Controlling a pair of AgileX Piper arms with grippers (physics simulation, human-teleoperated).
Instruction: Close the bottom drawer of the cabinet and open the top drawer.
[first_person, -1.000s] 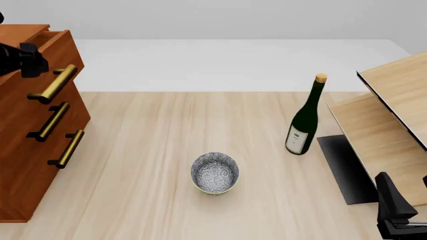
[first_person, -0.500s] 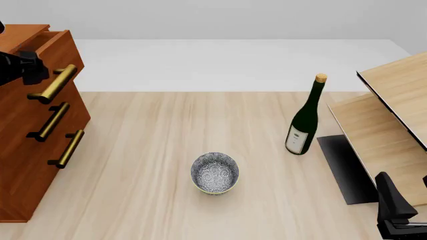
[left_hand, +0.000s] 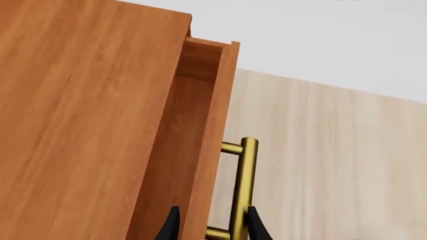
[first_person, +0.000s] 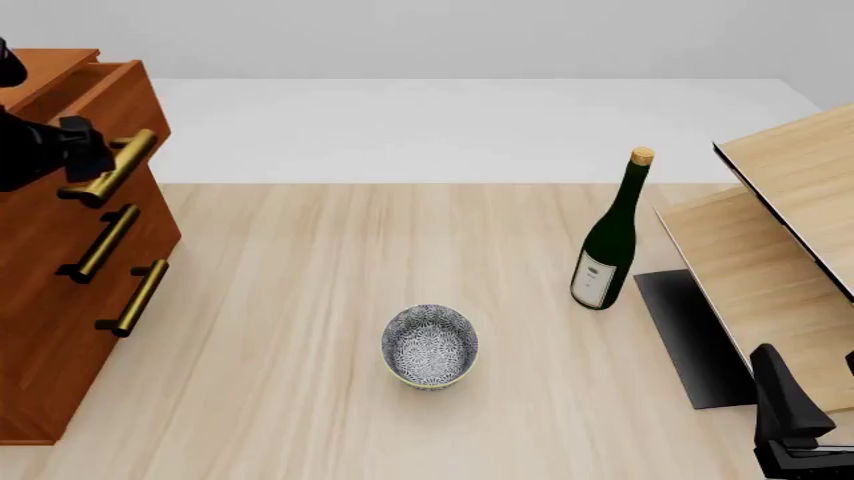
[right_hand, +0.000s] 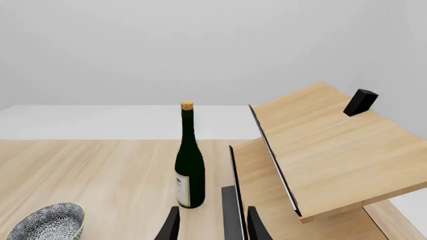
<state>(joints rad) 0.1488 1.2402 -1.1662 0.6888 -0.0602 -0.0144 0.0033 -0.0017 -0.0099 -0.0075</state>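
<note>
The reddish-brown cabinet (first_person: 40, 300) stands at the table's left edge. Its top drawer (first_person: 123, 95) sticks out a little, showing a gap behind its front panel (left_hand: 215, 120). The bottom drawer (first_person: 83, 350) sits flush with the middle one. My left gripper (first_person: 91, 145) is open at the top drawer's brass handle (first_person: 118, 165). In the left wrist view the handle bar (left_hand: 243, 185) runs between the fingertips (left_hand: 172, 226), close to one of them. My right gripper (first_person: 809, 385) is open and holds nothing, low at the near right, far from the cabinet.
A patterned bowl (first_person: 430, 345) sits mid-table. A dark green wine bottle (first_person: 610, 240) stands right of centre. A pale tilted shelf unit (first_person: 781, 230) on a black base (first_person: 683, 335) fills the right side. The right wrist view shows the bottle (right_hand: 189, 165), bowl (right_hand: 47, 222) and shelf (right_hand: 320, 150).
My left gripper has moved right and slightly down, closing in on the top drawer's handle. The drawers show no clear movement. The right arm is still.
</note>
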